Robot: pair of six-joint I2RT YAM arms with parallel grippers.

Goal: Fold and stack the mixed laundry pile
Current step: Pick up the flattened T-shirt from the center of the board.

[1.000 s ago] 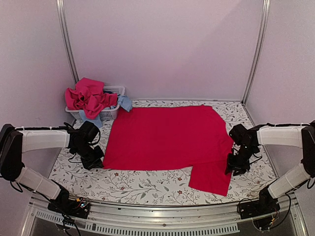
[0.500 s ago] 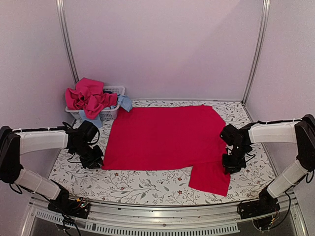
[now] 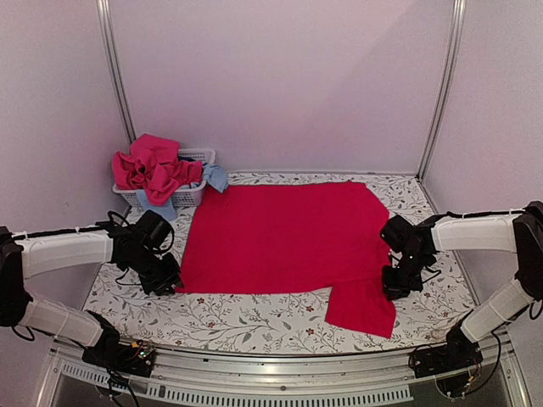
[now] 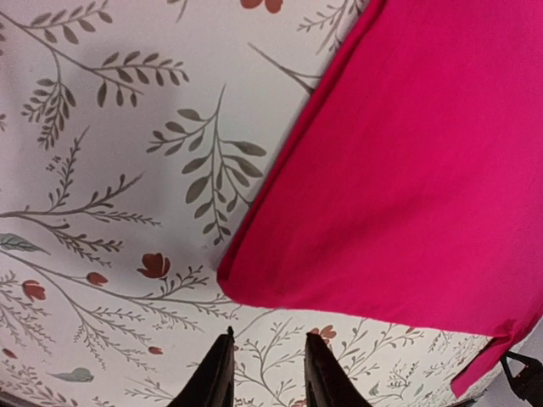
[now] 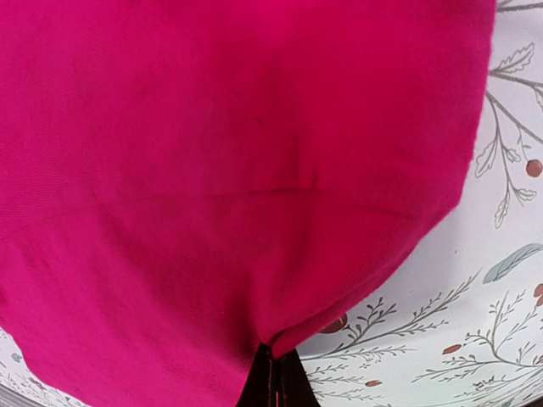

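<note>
Red cloth point(image 3: 288, 237) is lying spread nearly flat over the middle of the flowered table point(image 3: 254, 318), with one flap reaching toward the near right. I am working it with both pincers. My right pincer point(image 5: 271, 383) is pressing fully closed on the cloth's right-hand edge. In the wrist view the fabric is puckering into a small peak just where the jaws are meeting, so I am judging that I am holding only a thin pinch of hem. My left pincer point(image 4: 267, 381) is standing partly open just short of the near left corner, with bare table showing between the jaws and nothing in them.

The rest of the laundry pile point(image 3: 153, 170) is sitting heaped in and over the white basket point(image 3: 188, 197) at the far left, well apart from the spread piece.

I am expecting this cloth to handle as light, limp and a little clingy on the table. It is probably going to sag and trail once it is lifted, and a one-sided pull is likely to drag the whole sheet askew. So I am thinking the near left corner is the place to take hold, low against the table. The pinch there needs to be deep enough that the hem is not slipping out, matching the right-hand grip before any fold.
</note>
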